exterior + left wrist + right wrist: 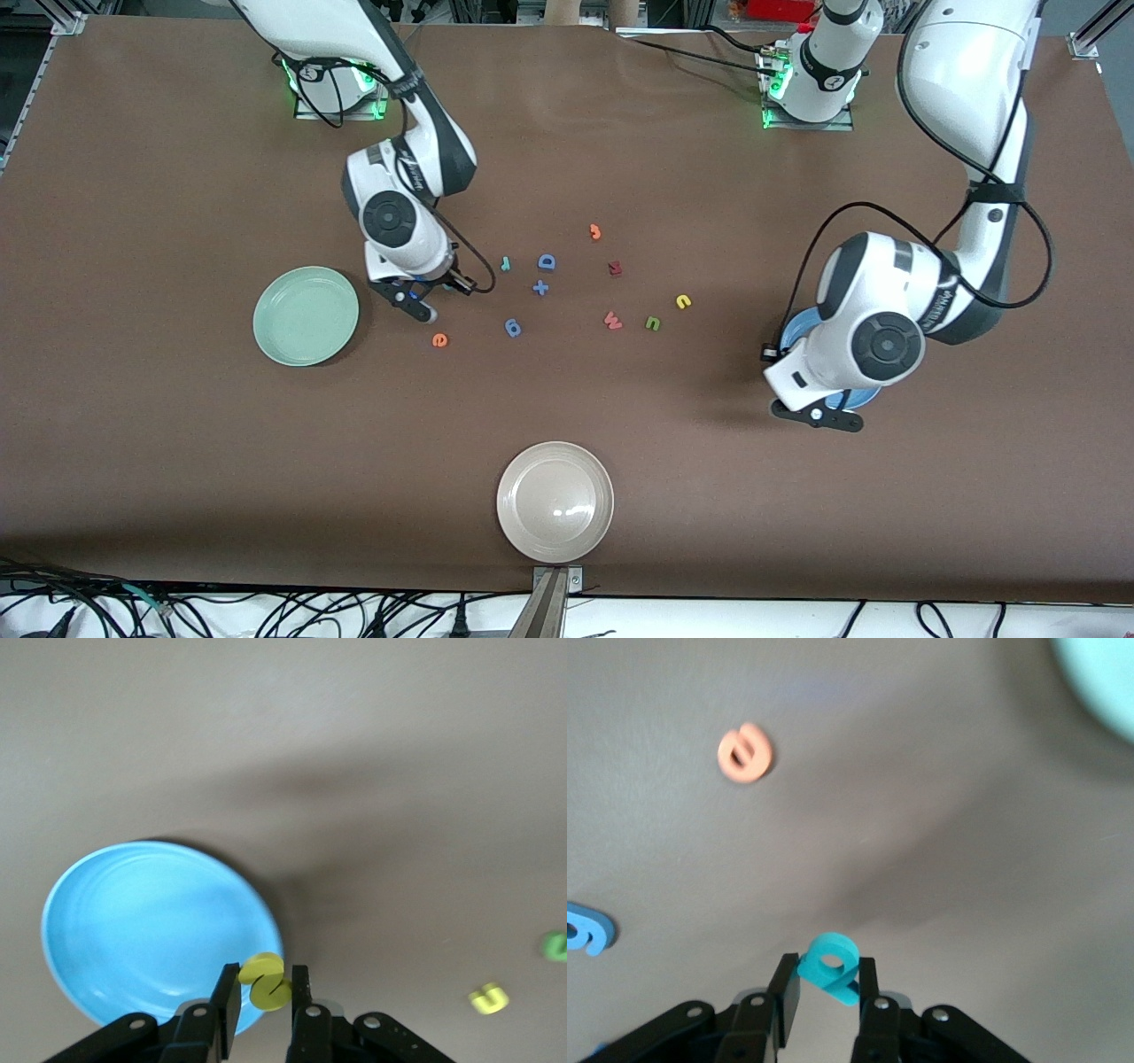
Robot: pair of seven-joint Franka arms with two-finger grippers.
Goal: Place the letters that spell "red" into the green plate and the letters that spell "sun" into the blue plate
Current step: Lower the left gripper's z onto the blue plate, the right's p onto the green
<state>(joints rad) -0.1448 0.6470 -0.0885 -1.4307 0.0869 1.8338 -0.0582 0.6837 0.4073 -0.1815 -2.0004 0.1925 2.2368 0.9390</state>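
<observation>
The teal "d" (830,967) is clamped between the fingers (784,997) of the right gripper (423,297), which hangs above bare table (177,461) left of the frame's centre in the front view, between the green plate (306,316) at centre left and the scattered letters. The orange "e" (439,339) lies on the table just below that gripper in the frame, and the small teal "r" (506,263) lies a little to its right, beside the blue capital "D" (547,261) and a blue plus sign (540,287). The green plate holds no letters. At the right of the frame the left gripper (263,992) has its fingers (299,992) closed on the yellow "s" (265,981), held over the rim of the blue plate (142,921); in the front view that plate (797,326) is mostly hidden beneath the left arm's wrist. The yellow "u" (683,301) and the green "n" (653,323) lie side by side on the table right of centre, well apart from the blue plate. Near them sit the pink "w" (612,321) and a dark red letter (615,268), with a small orange piece (595,232) higher up in the frame. A blue "6"-like piece (513,328) lies between the "e" and the "w". A beige plate (555,501) rests at lower centre, close to the table's lower edge.
</observation>
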